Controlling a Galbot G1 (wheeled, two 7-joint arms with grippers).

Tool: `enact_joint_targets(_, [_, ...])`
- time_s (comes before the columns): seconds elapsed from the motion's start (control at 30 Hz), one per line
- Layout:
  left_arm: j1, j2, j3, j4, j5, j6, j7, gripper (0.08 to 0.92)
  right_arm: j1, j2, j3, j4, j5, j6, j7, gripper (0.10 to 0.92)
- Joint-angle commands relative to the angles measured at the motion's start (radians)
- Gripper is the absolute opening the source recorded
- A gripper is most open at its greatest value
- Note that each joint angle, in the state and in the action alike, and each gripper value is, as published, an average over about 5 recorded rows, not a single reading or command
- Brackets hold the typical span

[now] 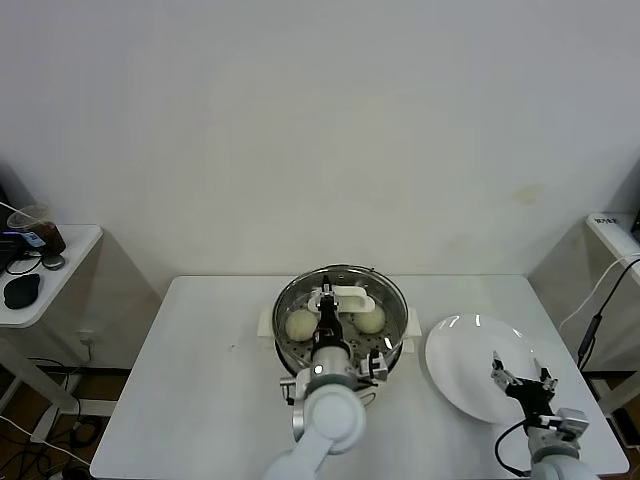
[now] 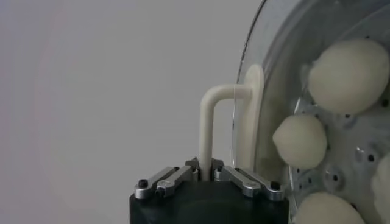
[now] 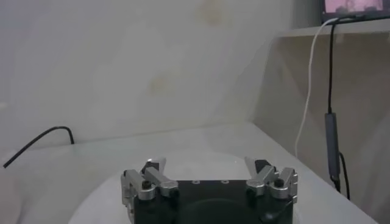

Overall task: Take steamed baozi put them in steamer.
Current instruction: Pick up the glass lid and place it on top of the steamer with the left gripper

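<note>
The steamer stands at the table's middle on its cream-white pot base. Two baozi show inside it in the head view; several baozi show through the glass in the left wrist view. My left gripper is shut on the white handle of the round glass lid, which sits over the steamer. My right gripper is open and empty, hovering over the flat white plate.
The white table ends near my arms at the front. A small side table with dark objects stands at the far left. A shelf with a hanging cable stands at the right.
</note>
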Motion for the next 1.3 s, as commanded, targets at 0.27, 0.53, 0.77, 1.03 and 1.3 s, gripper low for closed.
enact_joint_targets(0.27, [0.007,0.007,0.005,0.028,0.028,0.000,-0.022,0.171,0.004,0.005,-0.008,-0.014,-0.011,0.009,0.000,0.823])
enact_joint_targets(0.53, [0.004,0.005,0.000,0.040,0.022,-0.001,-0.037,0.171,0.006,0.008,-0.010,-0.012,-0.013,0.009,0.000,0.823])
enact_joint_targets(0.77, [-0.002,0.002,-0.005,0.062,0.015,-0.001,-0.066,0.171,0.003,0.010,-0.009,-0.011,-0.014,0.010,0.000,0.823])
enact_joint_targets(1.03, [0.004,0.007,-0.007,0.063,0.013,-0.002,-0.061,0.171,0.003,0.011,-0.010,-0.011,-0.014,0.010,-0.001,0.823])
enact_joint_targets(1.3, [0.029,0.026,0.001,0.022,-0.010,-0.004,-0.097,0.177,0.005,0.016,-0.013,-0.012,-0.016,0.011,-0.002,0.823])
